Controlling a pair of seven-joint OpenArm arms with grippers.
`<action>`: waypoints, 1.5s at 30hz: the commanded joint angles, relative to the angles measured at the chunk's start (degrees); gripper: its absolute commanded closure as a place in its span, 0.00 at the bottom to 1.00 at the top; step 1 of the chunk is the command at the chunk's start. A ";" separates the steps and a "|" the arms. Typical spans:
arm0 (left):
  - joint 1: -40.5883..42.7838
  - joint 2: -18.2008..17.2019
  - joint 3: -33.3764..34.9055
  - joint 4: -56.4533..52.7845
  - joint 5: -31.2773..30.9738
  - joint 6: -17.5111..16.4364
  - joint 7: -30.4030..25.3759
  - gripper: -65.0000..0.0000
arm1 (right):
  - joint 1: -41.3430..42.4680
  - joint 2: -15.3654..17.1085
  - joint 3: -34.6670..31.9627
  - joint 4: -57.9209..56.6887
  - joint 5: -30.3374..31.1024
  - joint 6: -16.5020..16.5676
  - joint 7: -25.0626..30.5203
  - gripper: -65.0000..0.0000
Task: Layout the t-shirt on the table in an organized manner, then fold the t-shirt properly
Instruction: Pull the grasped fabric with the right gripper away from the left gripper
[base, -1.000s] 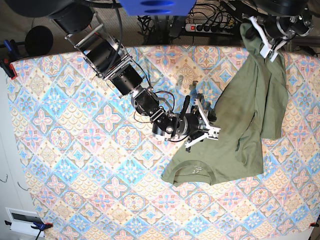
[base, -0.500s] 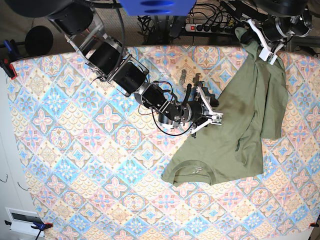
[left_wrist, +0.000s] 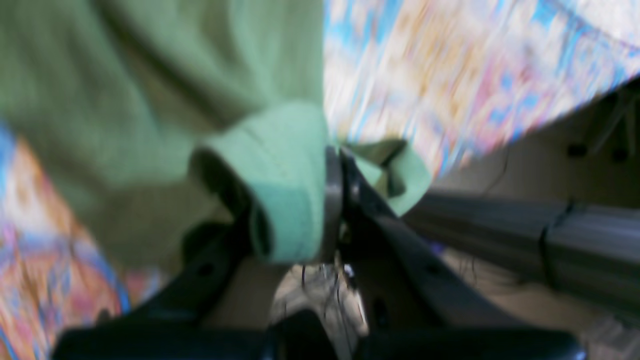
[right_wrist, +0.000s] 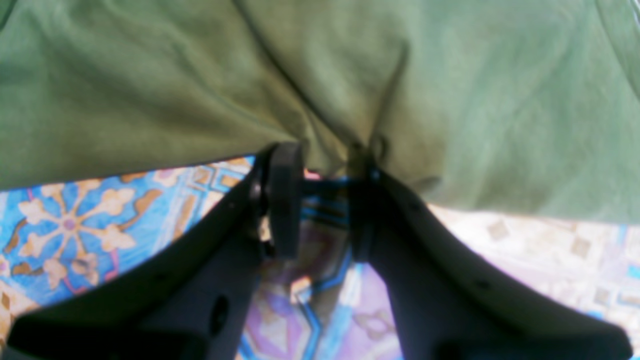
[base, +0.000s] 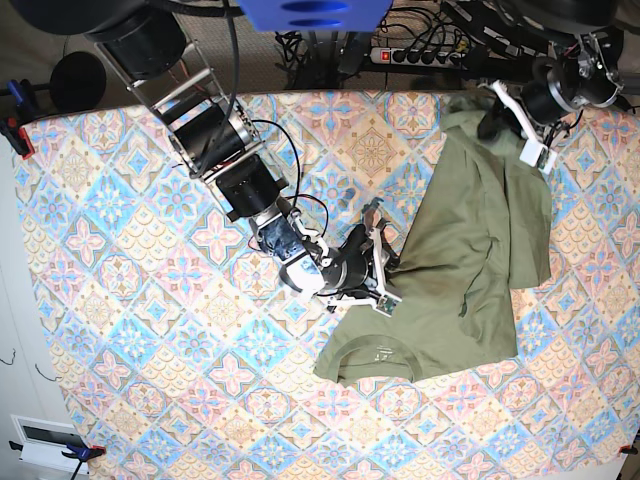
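Cotton t-shirt (base: 470, 270), soft and limp, lies crumpled on the tabletop (base: 150, 330). Left gripper (base: 515, 125) jaws are clamped on a hem corner; right gripper (base: 378, 268) jaws are part open at the side edge. Best grasped at hems.

Floor (base: 60, 40) behind the bench, 10 to 2 o'clock: dull grey-brown, partly shadowed. A white power strip (base: 420, 55) lies at 1 o'clock among tangled black cables (base: 300, 45); a round black disc (base: 78, 80) sits at 10 o'clock, just beside a red-and-blue clamp (base: 17, 130) on the edge. White surface (base: 15, 350) along 9 to 7 o'clock, carrying a white box (base: 45, 440) at 7 o'clock; light even, soft shadows.
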 joint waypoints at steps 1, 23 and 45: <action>-0.76 -0.33 -0.39 0.81 -0.93 -0.10 -0.84 1.00 | 1.90 0.52 1.06 0.00 -1.93 -2.21 -2.60 0.76; -8.06 2.13 -0.39 -1.38 -0.40 -0.10 3.21 1.00 | -6.36 6.40 4.13 32.70 -2.02 -0.01 -9.55 0.76; -3.58 4.24 -5.04 -1.30 -2.33 -0.10 2.77 1.00 | -2.23 0.52 -21.71 2.20 -1.67 -5.02 18.85 0.71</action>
